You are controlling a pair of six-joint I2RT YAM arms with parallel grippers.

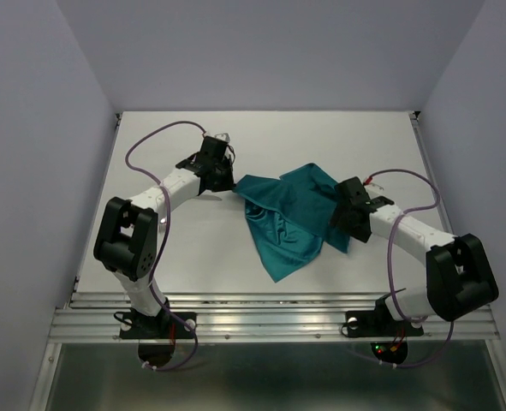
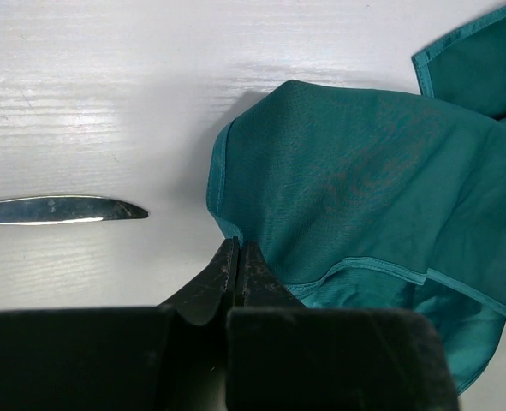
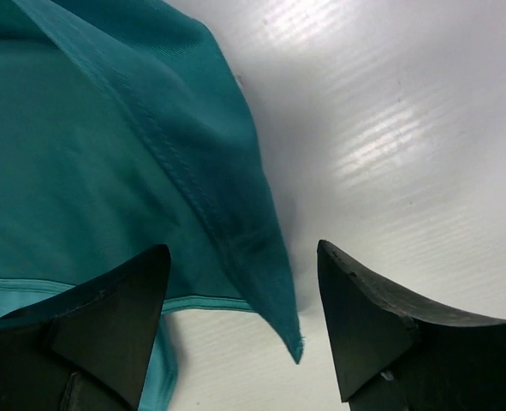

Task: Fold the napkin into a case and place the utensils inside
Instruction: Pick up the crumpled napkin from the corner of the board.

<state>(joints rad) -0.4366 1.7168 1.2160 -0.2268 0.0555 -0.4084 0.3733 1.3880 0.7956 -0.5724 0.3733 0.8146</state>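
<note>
a white table [image 1: 193, 248] carries the rumpled teal napkin [image 1: 291, 223] and, beside it, a silver knife [image 2: 64, 210].

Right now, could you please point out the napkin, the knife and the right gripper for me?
napkin [image 1: 291, 224], top view, middle of the cloth.
knife [image 2: 73, 209], left wrist view, on the blade.
right gripper [image 3: 242, 253], right wrist view, midway between its fingertips.

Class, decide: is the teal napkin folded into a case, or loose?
Loose: the napkin lies rumpled in uneven overlapping layers, no narrow pocket.
</note>
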